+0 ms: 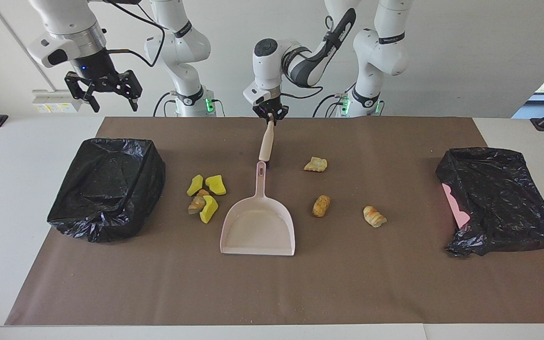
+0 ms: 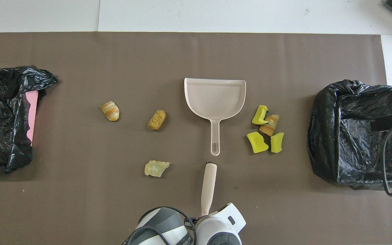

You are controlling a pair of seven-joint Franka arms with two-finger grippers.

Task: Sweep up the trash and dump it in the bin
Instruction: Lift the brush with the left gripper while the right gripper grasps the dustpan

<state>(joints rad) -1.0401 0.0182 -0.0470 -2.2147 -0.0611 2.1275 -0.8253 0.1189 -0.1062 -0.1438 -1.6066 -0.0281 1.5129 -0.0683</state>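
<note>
The pink dustpan [image 1: 259, 229] lies mid-mat, black-bagged bins [image 1: 106, 186] at both ends. The left gripper [image 1: 270, 114], by the mat's robot-side edge, is clamped on the brush handle [image 1: 266, 141]. The trash [image 1: 203, 198] lies beside the dustpan, well clear of it. The right gripper [image 1: 103, 90] hangs open over that bin's end

Left hand [image 1: 270, 116] clamped shut, pointing down; right hand [image 1: 108, 94] raised, fingers spread.
</note>
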